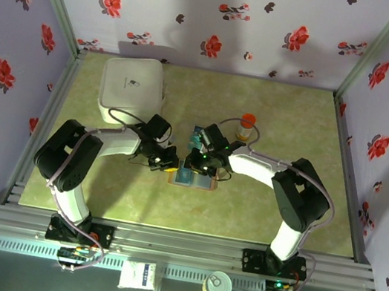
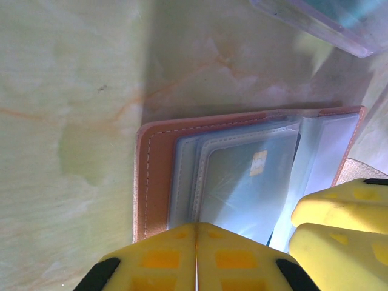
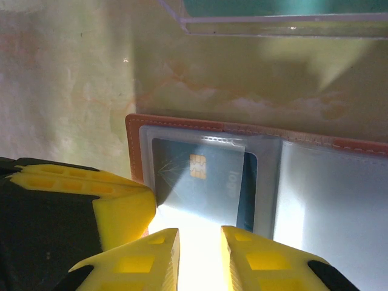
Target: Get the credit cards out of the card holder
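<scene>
The card holder point(image 3: 176, 121) has an orange-brown rim with pale stitching and blue-grey sleeves. The card point(image 3: 200, 182) inside is teal-blue with a gold chip. The table point(image 2: 73, 91) is pale green, marbled with faint orange veins. The left gripper point(image 2: 196, 248) and right gripper point(image 3: 200, 254) have yellow fingers. The walls point(image 1: 225, 15) are lilac with red and black flowers, and the box point(image 1: 133, 88) is white.
</scene>
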Controlling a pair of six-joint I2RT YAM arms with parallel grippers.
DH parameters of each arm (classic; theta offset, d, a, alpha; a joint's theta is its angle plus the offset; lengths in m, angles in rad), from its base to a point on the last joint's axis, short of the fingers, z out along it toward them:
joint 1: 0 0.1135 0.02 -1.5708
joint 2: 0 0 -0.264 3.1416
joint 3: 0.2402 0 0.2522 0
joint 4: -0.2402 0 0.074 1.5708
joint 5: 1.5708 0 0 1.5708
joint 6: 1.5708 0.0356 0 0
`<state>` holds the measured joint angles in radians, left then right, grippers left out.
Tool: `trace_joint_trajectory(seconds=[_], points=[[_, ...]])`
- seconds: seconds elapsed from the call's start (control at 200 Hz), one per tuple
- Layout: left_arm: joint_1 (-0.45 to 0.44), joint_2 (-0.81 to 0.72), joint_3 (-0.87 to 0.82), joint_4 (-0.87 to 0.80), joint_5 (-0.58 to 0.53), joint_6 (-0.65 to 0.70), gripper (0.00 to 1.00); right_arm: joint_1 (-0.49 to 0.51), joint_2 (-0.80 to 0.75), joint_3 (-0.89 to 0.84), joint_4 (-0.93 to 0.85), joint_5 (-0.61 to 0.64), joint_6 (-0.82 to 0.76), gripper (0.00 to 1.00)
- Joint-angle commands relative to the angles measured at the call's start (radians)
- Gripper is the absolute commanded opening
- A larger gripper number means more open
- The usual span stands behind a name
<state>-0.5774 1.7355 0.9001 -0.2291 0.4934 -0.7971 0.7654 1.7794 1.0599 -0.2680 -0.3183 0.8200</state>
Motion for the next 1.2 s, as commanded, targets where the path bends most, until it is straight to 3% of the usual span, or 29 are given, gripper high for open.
trace_joint_trajectory(seconds=[0.0, 0.58, 1.195], points=[[0.006, 0.024, -0.007, -0.039, -0.017, 0.027, 0.08, 0.005, 0.023, 0.008, -0.027, 0.017, -0.002, 0.25], [0.004, 0.024, -0.003, -0.043, -0.016, 0.025, 0.07, 0.005, 0.04, 0.001, -0.055, 0.044, -0.015, 0.25], [0.005, -0.015, 0.021, -0.069, -0.024, 0.024, 0.06, 0.006, -0.045, -0.002, -0.082, 0.073, -0.035, 0.25]])
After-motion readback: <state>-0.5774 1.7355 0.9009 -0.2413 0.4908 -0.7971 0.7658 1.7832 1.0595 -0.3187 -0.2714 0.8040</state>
